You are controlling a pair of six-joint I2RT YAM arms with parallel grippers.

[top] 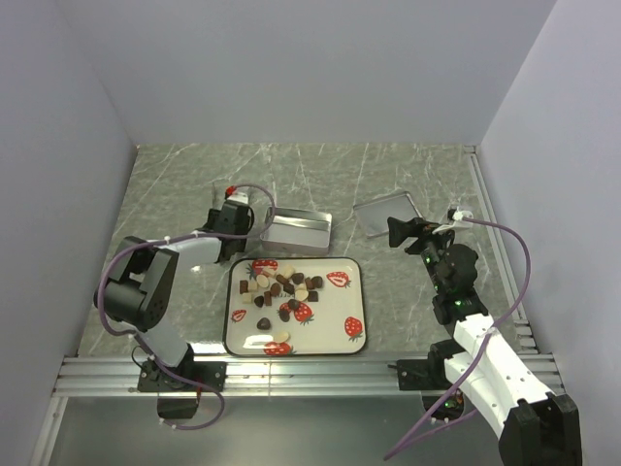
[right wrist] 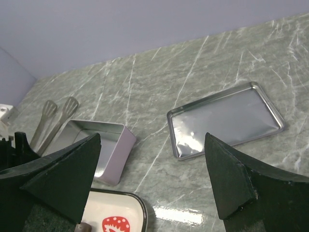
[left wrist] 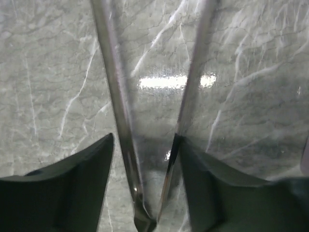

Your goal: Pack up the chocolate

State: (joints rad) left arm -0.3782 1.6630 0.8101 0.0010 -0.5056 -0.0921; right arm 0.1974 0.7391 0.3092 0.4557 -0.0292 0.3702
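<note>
Several small dark brown, light brown and cream chocolate pieces (top: 279, 287) lie on a white strawberry-print tray (top: 342, 303) in front of the arms. An open silver tin box (top: 296, 233) stands just behind the tray. My left gripper (top: 236, 216) is left of the box. In the left wrist view it (left wrist: 145, 145) is open and straddles metal tongs (left wrist: 118, 121) lying on the table; the right finger (left wrist: 212, 188) touches one tong arm. My right gripper (top: 408, 233) (right wrist: 152, 140) is open and empty, above the table right of the box (right wrist: 104, 145).
The tin's flat lid (top: 386, 212) (right wrist: 224, 121) lies behind the right gripper. The tongs (right wrist: 53, 118) and a tray corner (right wrist: 128, 212) show in the right wrist view. White walls close in the marble table on three sides.
</note>
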